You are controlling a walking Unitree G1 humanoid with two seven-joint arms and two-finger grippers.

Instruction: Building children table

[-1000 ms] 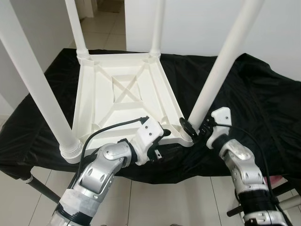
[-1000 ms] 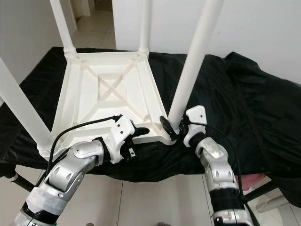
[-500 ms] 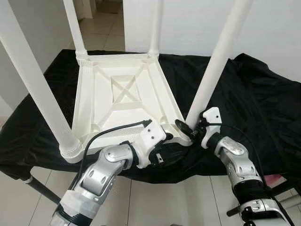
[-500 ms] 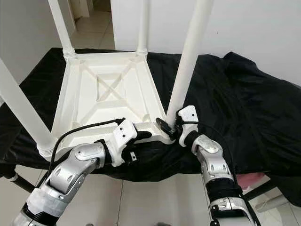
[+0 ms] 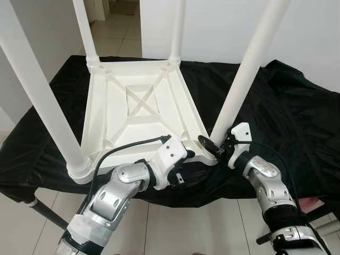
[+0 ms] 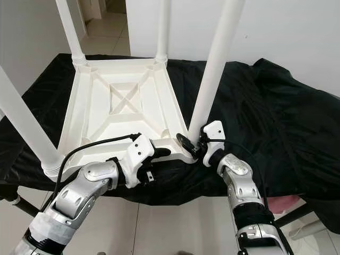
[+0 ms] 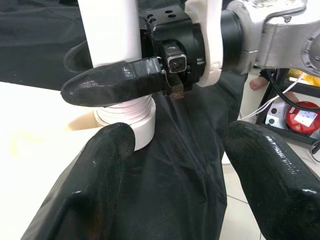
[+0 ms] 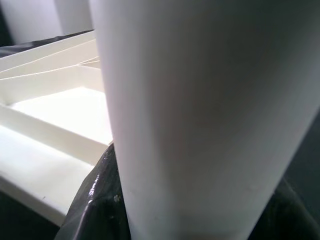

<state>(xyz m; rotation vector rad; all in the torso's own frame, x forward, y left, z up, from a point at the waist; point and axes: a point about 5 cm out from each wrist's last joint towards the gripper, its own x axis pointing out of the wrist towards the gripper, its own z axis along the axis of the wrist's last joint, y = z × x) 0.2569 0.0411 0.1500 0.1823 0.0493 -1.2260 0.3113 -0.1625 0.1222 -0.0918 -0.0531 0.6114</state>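
Observation:
A white plastic children's table [image 5: 133,106] lies upside down on a black cloth [image 5: 276,106], its legs pointing up. My right gripper [image 5: 212,146] is shut on the base of the near right leg [image 5: 241,85]; in the right wrist view that leg [image 8: 200,115] sits between the black fingers [image 8: 97,200]. My left gripper [image 5: 186,161] rests at the table's near rim beside the same corner. Its fingers [image 7: 100,170] stand wide open over the cloth, and the left wrist view looks at the right gripper's finger [image 7: 115,82] wrapped round the leg [image 7: 110,30].
The cloth-covered support ends just before my arms, with tiled floor [image 5: 175,228] below. A black stand leg [image 5: 48,212] slants at the lower left. A white wall stands behind and a doorway opens at the back left. A red object [image 7: 305,115] lies on the floor to the right.
My right forearm has swung in closer to the near right leg and the leg stands slightly more upright. The left arm has hardly moved.

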